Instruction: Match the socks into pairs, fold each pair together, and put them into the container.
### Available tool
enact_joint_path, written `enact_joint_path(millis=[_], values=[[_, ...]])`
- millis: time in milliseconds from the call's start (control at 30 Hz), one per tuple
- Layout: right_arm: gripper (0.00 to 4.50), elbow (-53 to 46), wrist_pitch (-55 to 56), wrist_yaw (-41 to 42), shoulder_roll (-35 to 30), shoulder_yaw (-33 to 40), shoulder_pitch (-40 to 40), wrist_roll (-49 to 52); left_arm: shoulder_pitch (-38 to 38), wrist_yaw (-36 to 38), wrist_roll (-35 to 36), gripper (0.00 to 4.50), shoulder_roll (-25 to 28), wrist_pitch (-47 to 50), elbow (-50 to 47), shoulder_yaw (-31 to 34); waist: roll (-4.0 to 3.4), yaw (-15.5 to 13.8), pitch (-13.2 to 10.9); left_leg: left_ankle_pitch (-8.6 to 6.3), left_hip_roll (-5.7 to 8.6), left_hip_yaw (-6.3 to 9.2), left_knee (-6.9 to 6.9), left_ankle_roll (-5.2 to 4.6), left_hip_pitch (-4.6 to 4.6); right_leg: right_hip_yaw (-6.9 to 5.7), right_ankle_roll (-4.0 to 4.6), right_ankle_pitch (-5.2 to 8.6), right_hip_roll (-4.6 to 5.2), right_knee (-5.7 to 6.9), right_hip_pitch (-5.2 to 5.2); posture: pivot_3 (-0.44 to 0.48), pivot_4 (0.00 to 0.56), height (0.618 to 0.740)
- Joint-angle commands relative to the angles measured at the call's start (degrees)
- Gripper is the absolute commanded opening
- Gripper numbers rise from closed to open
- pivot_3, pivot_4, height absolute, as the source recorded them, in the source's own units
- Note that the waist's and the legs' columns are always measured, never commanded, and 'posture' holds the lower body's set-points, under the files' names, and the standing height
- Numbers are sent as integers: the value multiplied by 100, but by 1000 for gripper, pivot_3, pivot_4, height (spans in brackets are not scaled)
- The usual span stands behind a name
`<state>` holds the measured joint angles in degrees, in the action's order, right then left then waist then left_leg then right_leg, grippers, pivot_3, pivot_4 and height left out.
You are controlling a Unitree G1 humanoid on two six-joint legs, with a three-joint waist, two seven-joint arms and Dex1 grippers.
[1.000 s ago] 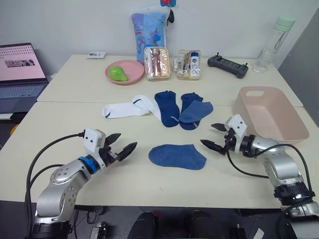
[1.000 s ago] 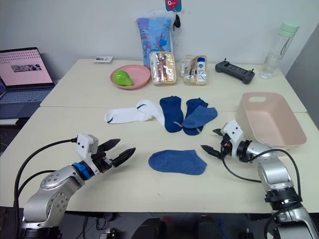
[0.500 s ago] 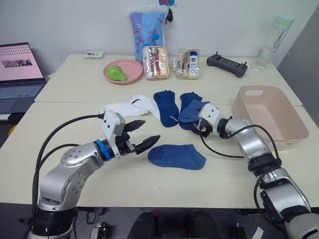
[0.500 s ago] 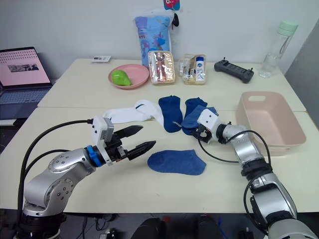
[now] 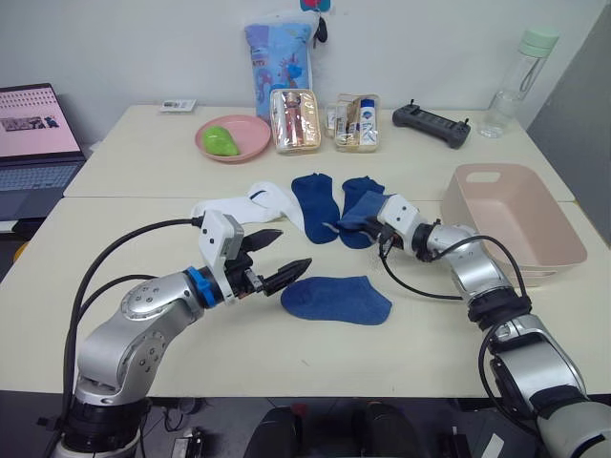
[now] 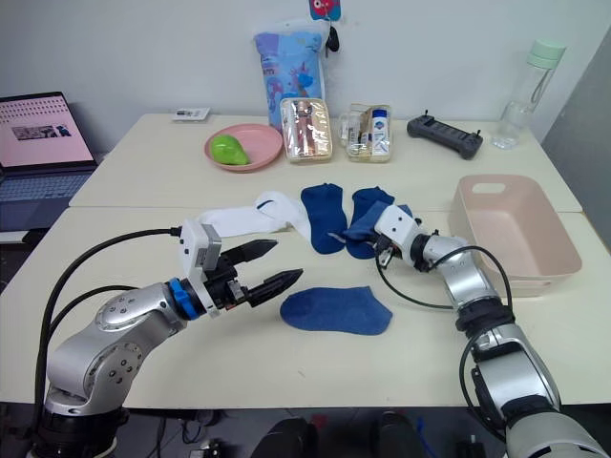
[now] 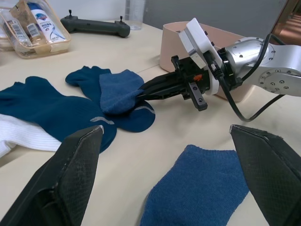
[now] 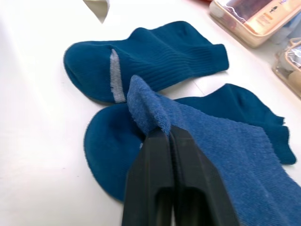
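Here the right tool (image 8: 170, 136) pinches the lighter blue sock's (image 8: 225, 146) toe edge, fingers pressed together.

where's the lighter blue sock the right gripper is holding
In the head views, the lighter blue sock lies mid-table atop a dark blue sock, pinched by the right gripper, left of the pink container.

1. The open laptop (image 5: 33, 134) with a lit screen is cut off by the picture's left edge.
2. The dark blue sock (image 8: 136, 155) with a grey toe stripe lies partly hidden under the lighter blue pinched sock (image 8: 225, 141).
3. Labels on the clear zip pouches (image 6: 307, 129) are too small to read.
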<state>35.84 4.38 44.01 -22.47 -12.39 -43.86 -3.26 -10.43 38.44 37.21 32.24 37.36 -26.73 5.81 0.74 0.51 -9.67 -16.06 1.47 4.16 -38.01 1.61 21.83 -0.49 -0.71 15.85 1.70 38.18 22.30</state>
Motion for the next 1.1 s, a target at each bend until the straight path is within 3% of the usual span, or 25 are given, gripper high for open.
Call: enact_joint_path(millis=[33,200,367,667,1033,1100], values=[[60,-550,-127,307,-58,167,66,271,46,20,186,4500,61,166,-121,51,0,-1,0,0,0,0,0,0,0,0,0,0,0,0,0,0,150,740],[60,-2055,-757,1144,-272,-27,645,671,231,-315,825,4500,5,948,72,481,-1,-7,0,-11,-2,4,1,-19,2,-2,0,0,-1,-2,1,0,150,740],[60,-3196,-598,1566,-465,-558,1017,400,347,-636,1529,4500,-288,1411,318,890,-1,-6,-1,-12,-3,6,-3,-21,-3,-4,0,0,-1,5,0,0,150,740],[60,-3607,-741,1679,-312,-838,1179,485,305,-965,1613,4500,-537,1733,293,572,-1,-17,-1,-9,-2,9,-5,-15,-5,-4,0,0,0,14,0,0,150,740],[60,-3699,-791,1703,-284,-879,1180,519,42,-1031,1232,4500,-831,1578,564,51,-1,-24,0,3,-2,9,-5,7,-7,-5,1,1,-1,23,1,0,150,740],[0,-3713,-797,1711,-288,-875,1186,521,-44,-1008,1162,4130,-874,1538,683,2,-1,-22,-1,3,-2,9,-5,7,-8,-5,1,1,-1,25,1,0,150,740]])
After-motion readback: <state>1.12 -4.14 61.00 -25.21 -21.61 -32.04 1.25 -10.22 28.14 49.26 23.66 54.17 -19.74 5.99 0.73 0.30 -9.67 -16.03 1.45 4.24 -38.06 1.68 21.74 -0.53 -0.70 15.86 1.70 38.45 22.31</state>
